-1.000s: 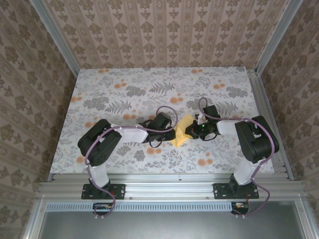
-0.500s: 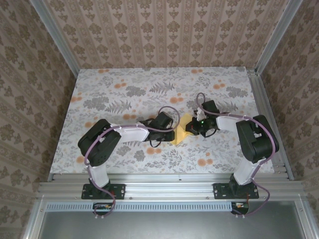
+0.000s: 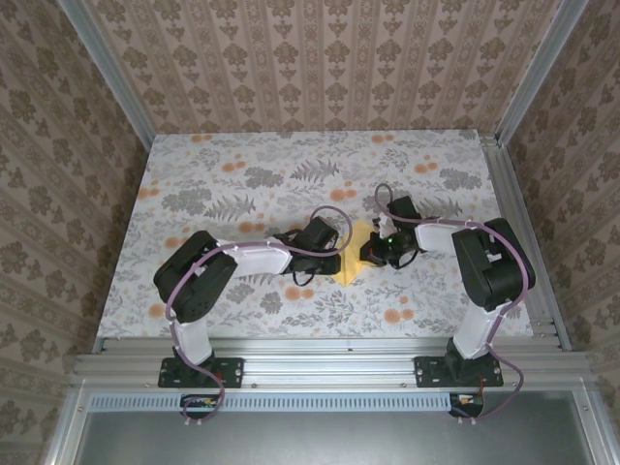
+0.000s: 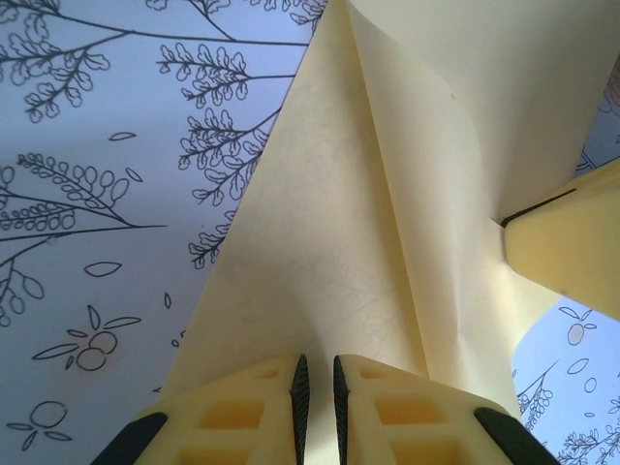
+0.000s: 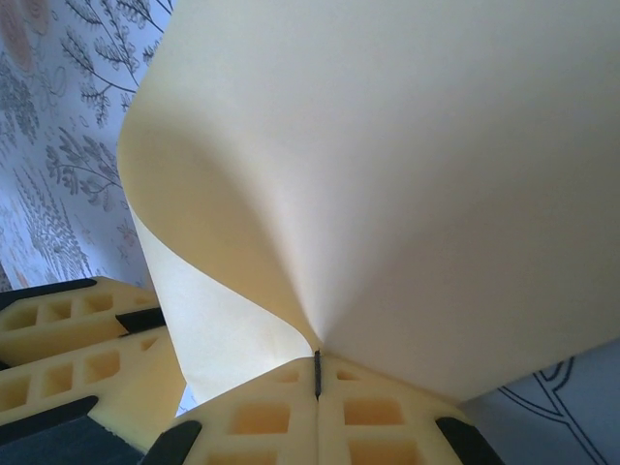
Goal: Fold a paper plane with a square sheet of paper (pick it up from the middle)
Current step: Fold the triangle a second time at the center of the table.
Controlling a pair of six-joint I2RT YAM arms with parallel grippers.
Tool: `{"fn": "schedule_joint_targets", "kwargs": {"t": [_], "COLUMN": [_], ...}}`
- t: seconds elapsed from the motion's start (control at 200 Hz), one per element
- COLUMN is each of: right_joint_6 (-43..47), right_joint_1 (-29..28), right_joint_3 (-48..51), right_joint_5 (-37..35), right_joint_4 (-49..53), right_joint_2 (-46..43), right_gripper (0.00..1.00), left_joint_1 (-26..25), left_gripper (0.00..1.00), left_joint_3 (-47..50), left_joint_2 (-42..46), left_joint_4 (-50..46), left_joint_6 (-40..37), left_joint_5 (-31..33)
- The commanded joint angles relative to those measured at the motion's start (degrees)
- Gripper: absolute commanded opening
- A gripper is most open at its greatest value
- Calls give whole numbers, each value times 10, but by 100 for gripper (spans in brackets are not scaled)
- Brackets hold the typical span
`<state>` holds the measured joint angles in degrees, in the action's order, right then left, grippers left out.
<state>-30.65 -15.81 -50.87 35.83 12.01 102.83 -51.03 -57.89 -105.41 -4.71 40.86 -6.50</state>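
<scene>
Paper (image 3: pixel 351 263), curled, pinched by right end effector (image 5: pixel 317 373)

I find nothing to read here: the thin pale-yellow square sheet of paper (image 4: pixel 387 194) I hold is blank, with no letter, number or mark on it, and the flowered table cover (image 4: pixel 116 194) carries leaf and blossom prints, with no words or logos
</scene>
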Motion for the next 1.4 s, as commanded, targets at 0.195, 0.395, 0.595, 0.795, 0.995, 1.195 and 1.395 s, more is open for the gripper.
{"fn": "schedule_joint_targets", "kwargs": {"t": [0.195,0.395,0.595,0.795,0.995,1.195,1.395], "right_joint_6": [27,28,36,40,43,46,45], "right_joint_1": [-4,-5,-6,-6,-6,-7,-7], "right_joint_3": [-23,-27,-29,-33,-33,-36,-35], "right_joint_5": [-31,-39,-49,-59,-64,-67,-67], "right_joint_4": [30,32,41,48,54,56,55], "right_joint_2": [12,6,11,10,-3,-6,-12], "right_gripper": [1,1,1,1,1,1,1], "left_joint_1": [-6,-8,-8,-8,-8,-9,-8], "left_gripper": [18,18,18,18,18,18,18], "left_joint_3": [1,2,0,1,2,2,2], "left_joint_2": [-24,-32,-35,-36,-38,-37,-38], "left_joint_4": [-24,-30,-33,-36,-36,-39,-40], "left_joint_6": [-14,-21,-26,-29,-30,-32,-33], "left_joint_5": [-11,-10,-11,-10,-11,-12,-12]}}
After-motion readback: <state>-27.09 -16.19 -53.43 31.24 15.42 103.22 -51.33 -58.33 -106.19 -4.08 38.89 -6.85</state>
